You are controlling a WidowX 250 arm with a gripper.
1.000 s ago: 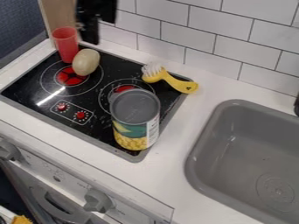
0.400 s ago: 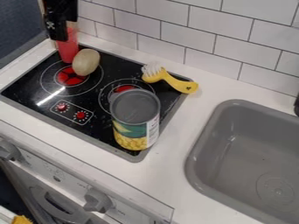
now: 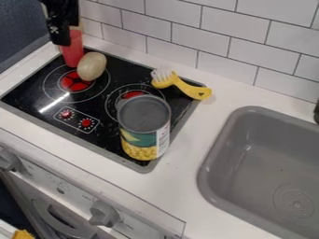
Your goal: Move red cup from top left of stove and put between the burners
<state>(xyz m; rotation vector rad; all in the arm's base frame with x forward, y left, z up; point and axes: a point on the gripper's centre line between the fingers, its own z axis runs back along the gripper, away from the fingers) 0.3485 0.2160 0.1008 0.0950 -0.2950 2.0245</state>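
Since the earlier frames, the black two-finger gripper (image 3: 61,36) has moved left, from beside the cup to a place over it; the other things on the stove lie as they did. The cup, a tall red translucent plastic one (image 3: 73,55), stands upright at the back left corner of the black glass stove (image 3: 103,135). Whether the jaws are spread or closed, and whether they hold the cup, cannot be told from this angle.

A smooth beige oval object (image 3: 92,66) sits right beside the cup, partly over the left burner (image 3: 74,83). It is the likeliest source of trouble: a cup carried low toward the gap between the burners could knock it and set it rolling, or be tipped by it. Lifting clear of it first seems the safer course.

The grip itself may fail if the jaws meet the rim off-centre, since a light cup could topple or slide toward the wall. At the far end, the large can with a yellow and green label (image 3: 144,135) stands by the right burner (image 3: 133,94), and overshooting could bring the cup against it or the yellow scrub brush (image 3: 183,86).
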